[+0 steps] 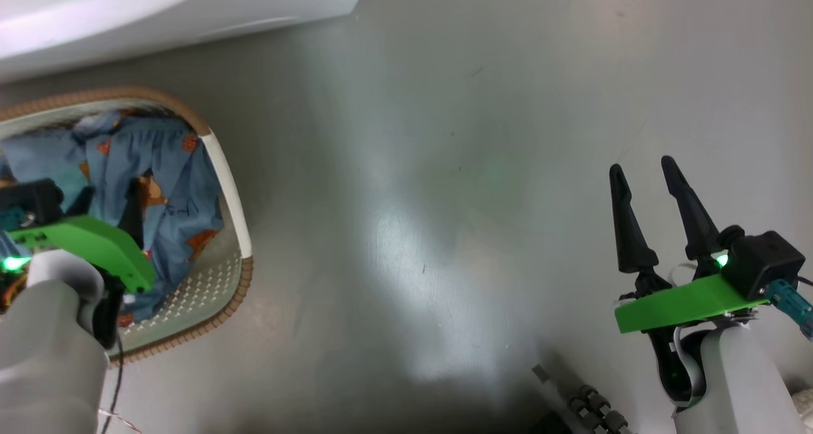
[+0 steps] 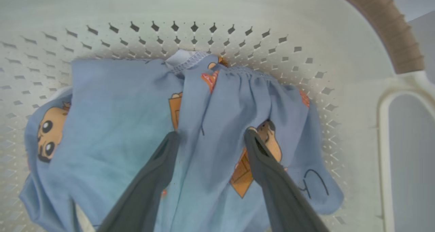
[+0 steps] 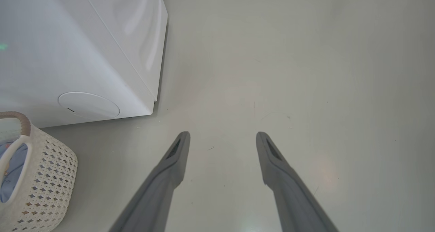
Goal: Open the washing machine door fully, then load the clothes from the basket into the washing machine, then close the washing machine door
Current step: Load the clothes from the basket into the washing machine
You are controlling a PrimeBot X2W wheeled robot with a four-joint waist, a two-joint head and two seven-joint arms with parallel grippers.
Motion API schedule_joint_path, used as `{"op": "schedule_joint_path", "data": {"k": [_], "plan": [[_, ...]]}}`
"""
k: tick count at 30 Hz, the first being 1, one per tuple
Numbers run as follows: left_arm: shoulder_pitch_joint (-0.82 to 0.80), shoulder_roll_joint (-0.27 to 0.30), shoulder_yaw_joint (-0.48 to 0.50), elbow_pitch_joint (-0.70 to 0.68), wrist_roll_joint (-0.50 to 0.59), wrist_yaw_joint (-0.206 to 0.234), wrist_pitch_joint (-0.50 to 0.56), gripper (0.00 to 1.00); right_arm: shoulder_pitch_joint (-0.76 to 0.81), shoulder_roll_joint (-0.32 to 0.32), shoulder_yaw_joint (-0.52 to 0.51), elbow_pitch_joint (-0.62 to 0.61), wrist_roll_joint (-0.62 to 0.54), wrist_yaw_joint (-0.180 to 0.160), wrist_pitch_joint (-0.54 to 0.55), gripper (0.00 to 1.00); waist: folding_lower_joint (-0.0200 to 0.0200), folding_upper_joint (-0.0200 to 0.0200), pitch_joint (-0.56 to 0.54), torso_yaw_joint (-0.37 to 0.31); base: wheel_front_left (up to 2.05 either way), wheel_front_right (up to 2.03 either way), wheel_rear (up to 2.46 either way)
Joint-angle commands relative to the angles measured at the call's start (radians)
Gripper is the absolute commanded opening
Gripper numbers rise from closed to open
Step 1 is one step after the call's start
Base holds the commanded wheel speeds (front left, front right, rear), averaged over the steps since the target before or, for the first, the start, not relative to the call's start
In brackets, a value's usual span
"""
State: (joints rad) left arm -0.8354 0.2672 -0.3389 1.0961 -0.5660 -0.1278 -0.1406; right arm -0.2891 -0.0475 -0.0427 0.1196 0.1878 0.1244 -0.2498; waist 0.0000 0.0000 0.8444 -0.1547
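- Head view: the white washing machine (image 1: pixel 127 14) stands just behind the basket (image 1: pixel 236 211). In the right wrist view, the machine's (image 3: pixel 68 38) front faces the basket (image 3: pixel 51 171), and a round flap (image 3: pixel 88 104) sits low down just above the basket's rim.
- The grey floor (image 1: pixel 444 167) spreads out from the basket's right side and carries a pale glare.
- The basket is cream with a holed wall, a brown woven-look rim and a white side handle. It stands on the floor close to the machine; its inner wall (image 2: pixel 340 38) curves around the cloth in the left wrist view.
- The clothes (image 1: pixel 165 167) lie inside the basket. They are light blue fabric with brown bears and orange shapes, bunched into folds (image 2: pixel 119 123). A strip of blue (image 3: pixel 10 171) shows past the handle.
- The left gripper (image 2: pixel 210 135) reaches down into the basket with its fingers spread wide. A fold of blue cloth lies between them, and the tips seem to rest on the fabric, though real contact is hard to judge.
- The right gripper (image 1: pixel 641 165) hangs over bare floor well to the right of the basket, with its fingers apart (image 3: pixel 222 134) and nothing between them.
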Motion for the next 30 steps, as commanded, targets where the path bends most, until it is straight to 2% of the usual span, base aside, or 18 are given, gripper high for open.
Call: {"op": "schedule_joint_path", "data": {"k": [1,14,22,26,27,28,29,30], "plan": [[0.007,0.043,0.017,0.003,-0.004,-0.002,0.001,1.00,0.018,-0.003,0.024,-0.021,0.009,0.006,-0.012,1.00,0.0000,0.0000,0.019,-0.002,0.00,0.00,0.00],[-0.109,0.034,-0.005,0.103,-0.023,-0.003,0.056,1.00,0.010,-0.003,0.036,-0.023,0.032,0.006,-0.012,1.00,0.0000,0.0000,0.074,-0.017,0.00,0.00,0.00],[-0.146,0.035,-0.035,0.147,-0.022,-0.001,0.150,1.00,0.003,-0.003,0.044,-0.025,0.042,0.006,-0.012,1.00,0.0000,0.0000,0.102,-0.026,0.00,0.00,0.00],[-0.163,0.036,-0.047,0.156,-0.016,0.000,0.162,1.00,0.001,-0.003,0.039,-0.025,0.043,0.006,-0.012,1.00,0.0000,0.0000,0.112,-0.026,0.00,0.00,0.00],[-0.165,0.034,-0.051,0.158,-0.014,0.001,0.163,0.79,0.000,-0.003,0.038,-0.023,0.042,0.006,-0.012,1.00,0.0000,0.0000,0.112,-0.025,0.00,0.00,0.00],[-0.167,0.034,-0.055,0.159,-0.010,0.003,0.158,0.31,-0.002,-0.003,0.037,-0.021,0.042,0.006,-0.012,1.00,0.0000,0.0000,0.110,-0.024,0.00,0.00,0.00],[-0.167,0.033,-0.061,0.159,-0.006,0.006,0.151,0.00,-0.004,-0.003,0.037,-0.020,0.043,0.006,-0.012,1.00,0.0000,0.0000,0.107,-0.023,0.00,0.00,0.00],[-0.165,0.031,-0.064,0.160,-0.003,0.006,0.143,0.00,-0.006,-0.003,0.037,-0.019,0.044,0.006,-0.012,1.00,0.0000,0.0000,0.101,-0.022,0.00,0.00,0.00]]}}
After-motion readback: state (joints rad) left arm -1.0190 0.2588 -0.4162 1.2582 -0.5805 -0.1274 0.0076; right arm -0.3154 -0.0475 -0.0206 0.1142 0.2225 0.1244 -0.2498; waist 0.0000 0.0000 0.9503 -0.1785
